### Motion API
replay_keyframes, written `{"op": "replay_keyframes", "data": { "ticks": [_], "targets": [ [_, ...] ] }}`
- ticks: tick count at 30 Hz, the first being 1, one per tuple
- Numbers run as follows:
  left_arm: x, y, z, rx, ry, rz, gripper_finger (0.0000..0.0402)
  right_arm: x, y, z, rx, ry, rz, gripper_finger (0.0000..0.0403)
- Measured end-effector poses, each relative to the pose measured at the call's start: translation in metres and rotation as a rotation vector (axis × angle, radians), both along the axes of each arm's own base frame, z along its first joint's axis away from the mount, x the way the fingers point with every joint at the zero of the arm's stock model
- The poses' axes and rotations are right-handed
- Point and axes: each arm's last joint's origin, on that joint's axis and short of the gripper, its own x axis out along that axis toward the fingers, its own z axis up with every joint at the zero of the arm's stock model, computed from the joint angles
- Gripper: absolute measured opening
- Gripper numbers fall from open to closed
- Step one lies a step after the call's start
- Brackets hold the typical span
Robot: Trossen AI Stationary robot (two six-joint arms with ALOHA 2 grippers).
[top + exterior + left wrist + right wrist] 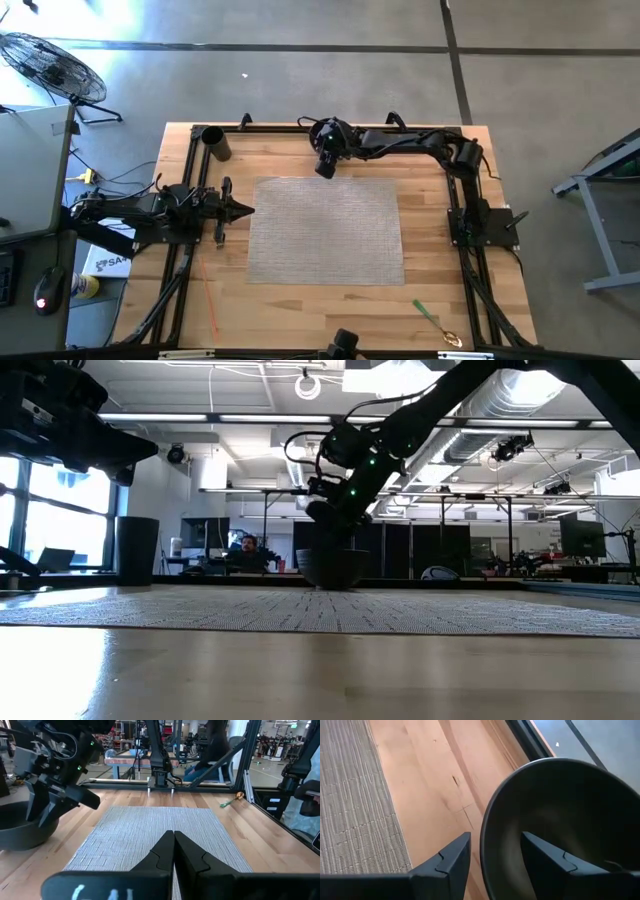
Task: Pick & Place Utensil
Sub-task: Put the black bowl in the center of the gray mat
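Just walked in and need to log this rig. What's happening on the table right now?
The right pincer straddles the rim of a dark bowl at the table's far edge beside the woven mat, one finger inside and one outside. The left pincer waits shut at the mat's left side. A green-handled utensil lies untouched near the front right corner.

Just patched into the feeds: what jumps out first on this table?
The right hand sits at the table's far edge, its fingers straddling the rim of a dark bowl, one inside and one outside. The grey woven mat fills the table's centre. The green-handled utensil lies alone at the near right corner, while the left hand waits shut by the mat's left edge.
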Motion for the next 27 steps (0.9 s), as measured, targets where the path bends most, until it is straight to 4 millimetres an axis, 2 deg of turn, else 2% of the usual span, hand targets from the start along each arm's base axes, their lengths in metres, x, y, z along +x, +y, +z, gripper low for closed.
{"op": "replay_keyframes", "data": {
  "ticks": [27],
  "targets": [
    [0.0, 0.0, 0.0, 0.0, 0.0, 0.0, 0.0001, -0.001, 0.001, -0.0013, 0.028, 0.007, 0.003, 0.0067]
  ]
}}
